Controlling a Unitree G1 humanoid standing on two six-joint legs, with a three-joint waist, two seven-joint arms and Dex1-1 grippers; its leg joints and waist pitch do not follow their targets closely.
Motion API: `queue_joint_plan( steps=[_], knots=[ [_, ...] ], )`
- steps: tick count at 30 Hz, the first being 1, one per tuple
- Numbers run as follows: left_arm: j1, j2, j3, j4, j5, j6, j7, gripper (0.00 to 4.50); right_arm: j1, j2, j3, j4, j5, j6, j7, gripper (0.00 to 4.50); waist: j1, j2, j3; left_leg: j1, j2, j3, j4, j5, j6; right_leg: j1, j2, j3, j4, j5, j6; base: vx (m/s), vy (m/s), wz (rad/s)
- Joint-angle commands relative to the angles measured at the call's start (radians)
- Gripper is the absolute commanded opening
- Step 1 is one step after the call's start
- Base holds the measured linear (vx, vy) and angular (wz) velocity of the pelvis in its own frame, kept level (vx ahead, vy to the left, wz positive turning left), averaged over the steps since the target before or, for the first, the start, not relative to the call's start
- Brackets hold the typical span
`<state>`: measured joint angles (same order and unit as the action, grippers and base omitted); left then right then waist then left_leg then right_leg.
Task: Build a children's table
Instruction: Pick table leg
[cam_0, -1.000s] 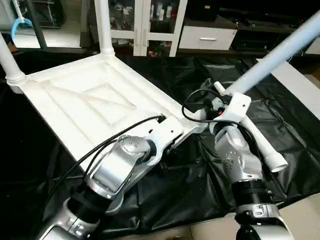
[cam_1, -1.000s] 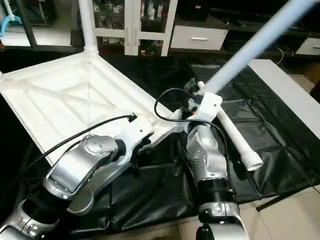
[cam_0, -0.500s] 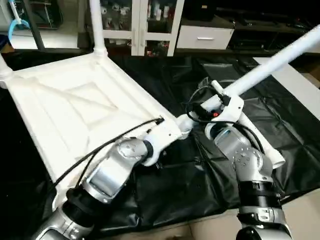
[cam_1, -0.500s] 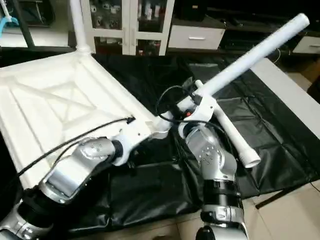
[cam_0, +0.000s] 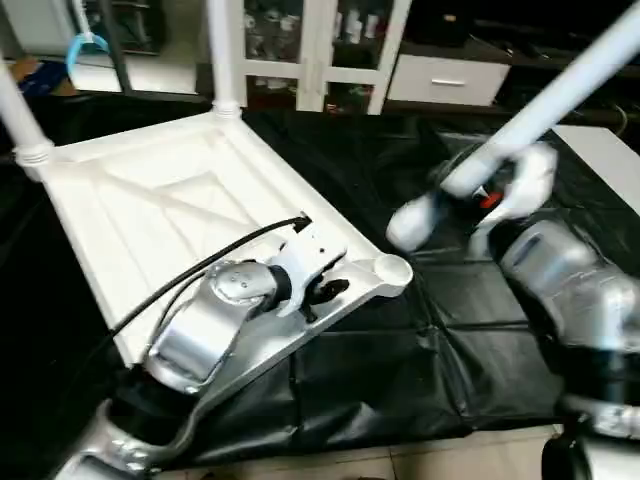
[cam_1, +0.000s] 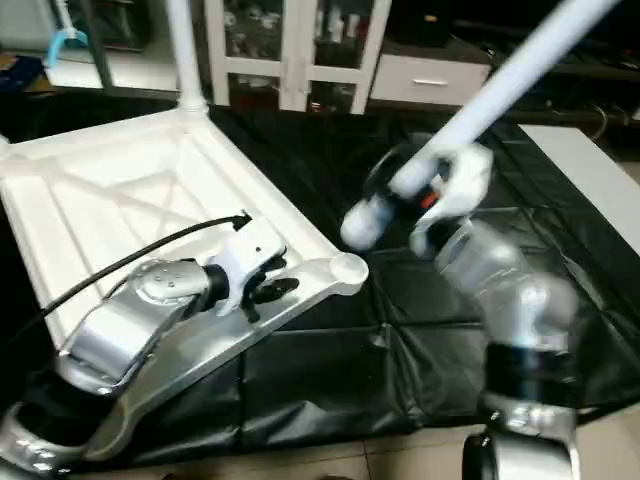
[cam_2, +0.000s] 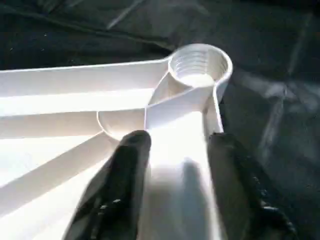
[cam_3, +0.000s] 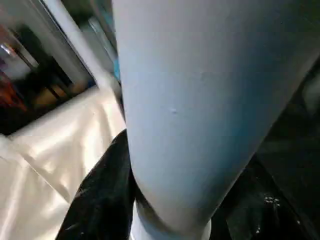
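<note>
The tabletop (cam_0: 180, 215) lies underside-up on the black-covered table (cam_0: 400, 370), two legs (cam_0: 222, 55) standing in its far corners, their tops cut off. The left pincer (cam_2: 172, 165) clenches the rim beside the empty corner socket (cam_2: 200, 65). The right pincer (cam_3: 165, 200), blurred in the eye views, grasps a third leg (cam_1: 500, 85) above that socket.

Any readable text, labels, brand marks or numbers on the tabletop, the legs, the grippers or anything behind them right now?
None readable in any view.
tabletop: plain white ribs, no lettering visible.
open corner socket: only thread ridges, no marks.
leg in the right gripper: plain, no print.
left gripper: no label visible.
cabinet contents behind: too small and blurred to read.
</note>
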<state>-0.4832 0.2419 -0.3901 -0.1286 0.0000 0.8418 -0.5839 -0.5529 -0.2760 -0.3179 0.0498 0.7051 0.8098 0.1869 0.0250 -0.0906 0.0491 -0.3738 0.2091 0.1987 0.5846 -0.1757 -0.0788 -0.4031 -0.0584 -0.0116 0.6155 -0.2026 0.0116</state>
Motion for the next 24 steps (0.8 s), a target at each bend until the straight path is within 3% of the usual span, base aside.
queue_joint_plan(
  steps=[1,3,5,7,8,11,12,16,19,20,24],
  knots=[
    [-0.020,-0.030,-0.021,0.003,-0.005,0.018,0.023,2.35,-0.006,-0.021,-0.040,-0.012,0.001,-0.038,0.018,1.83,0.001,0.010,-0.062,0.021,0.018,-0.002,-0.051,-0.089,-0.015,0.044,-0.041,0.029,-0.056,0.013,-0.162,0.000,0.000,0.00],
    [-0.019,-0.033,-0.032,-0.004,-0.007,0.029,0.017,2.47,-0.003,-0.030,-0.041,-0.014,-0.005,-0.045,0.024,1.83,0.005,0.005,-0.063,0.018,0.015,-0.003,-0.051,-0.101,-0.016,0.046,-0.042,0.028,-0.058,-0.014,-0.155,0.000,0.000,0.00],
    [-0.007,-0.029,-0.064,-0.027,-0.005,0.065,0.007,2.48,0.031,-0.087,0.007,-0.019,-0.083,-0.109,0.060,1.83,0.008,0.004,-0.064,0.017,0.015,-0.004,-0.049,-0.104,-0.016,0.045,-0.043,0.027,-0.060,-0.042,-0.143,0.000,0.000,0.00],
    [-0.001,-0.026,-0.074,-0.036,-0.005,0.076,0.003,2.52,0.047,-0.111,0.035,-0.020,-0.118,-0.134,0.077,1.83,0.009,0.003,-0.062,0.017,0.013,-0.002,-0.048,-0.105,-0.015,0.043,-0.041,0.028,-0.063,-0.058,-0.137,0.000,0.000,0.00],
    [0.012,-0.020,-0.088,-0.035,0.005,0.082,0.007,2.83,0.074,-0.134,0.063,-0.013,-0.156,-0.151,0.087,1.83,0.009,-0.005,-0.063,0.016,0.014,-0.003,-0.047,-0.104,-0.015,0.044,-0.043,0.027,-0.065,-0.072,-0.133,0.000,0.000,0.00],
    [0.023,-0.017,-0.105,-0.001,0.035,0.065,0.029,2.86,0.108,-0.163,0.103,-0.003,-0.213,-0.179,0.105,1.83,0.004,-0.004,-0.064,0.010,0.013,-0.006,-0.046,-0.101,-0.005,0.046,-0.043,0.026,-0.064,-0.087,-0.128,0.000,0.000,0.00],
    [0.024,-0.012,-0.114,0.020,0.048,0.051,0.032,2.86,0.118,-0.165,0.111,-0.004,-0.220,-0.186,0.113,1.83,0.004,-0.009,-0.065,0.009,0.013,-0.006,-0.045,-0.101,-0.002,0.046,-0.043,0.026,-0.066,-0.091,-0.127,0.000,0.000,0.00],
    [0.025,-0.005,-0.123,0.085,0.065,0.014,0.041,2.86,0.143,-0.155,0.114,-0.008,-0.220,-0.194,0.123,1.83,0.001,-0.005,-0.064,0.012,0.013,-0.006,-0.043,-0.112,0.014,0.041,-0.043,0.026,-0.069,-0.109,-0.122,0.000,0.000,0.00],
    [0.026,0.010,-0.132,0.107,0.058,0.005,0.033,2.86,0.172,-0.156,0.129,0.001,-0.242,-0.236,0.138,1.83,0.004,-0.004,-0.064,0.012,0.015,-0.007,-0.044,-0.110,0.012,0.040,-0.043,0.025,-0.066,-0.090,-0.137,0.000,0.000,0.00],
    [0.026,0.016,-0.132,0.115,0.062,-0.002,0.036,2.56,0.179,-0.154,0.130,-0.001,-0.246,-0.243,0.140,1.83,0.006,0.004,-0.065,0.013,0.015,-0.008,-0.043,-0.105,0.012,0.040,-0.044,0.025,-0.063,-0.075,-0.143,0.000,0.000,0.00],
    [0.023,0.035,-0.131,0.142,0.075,-0.034,0.031,2.29,0.191,-0.139,0.125,-0.007,-0.252,-0.261,0.141,1.83,0.004,0.000,-0.064,0.013,0.015,-0.007,-0.043,-0.114,0.017,0.040,-0.043,0.025,-0.064,-0.075,-0.150,0.000,0.000,0.00]
  ],
)
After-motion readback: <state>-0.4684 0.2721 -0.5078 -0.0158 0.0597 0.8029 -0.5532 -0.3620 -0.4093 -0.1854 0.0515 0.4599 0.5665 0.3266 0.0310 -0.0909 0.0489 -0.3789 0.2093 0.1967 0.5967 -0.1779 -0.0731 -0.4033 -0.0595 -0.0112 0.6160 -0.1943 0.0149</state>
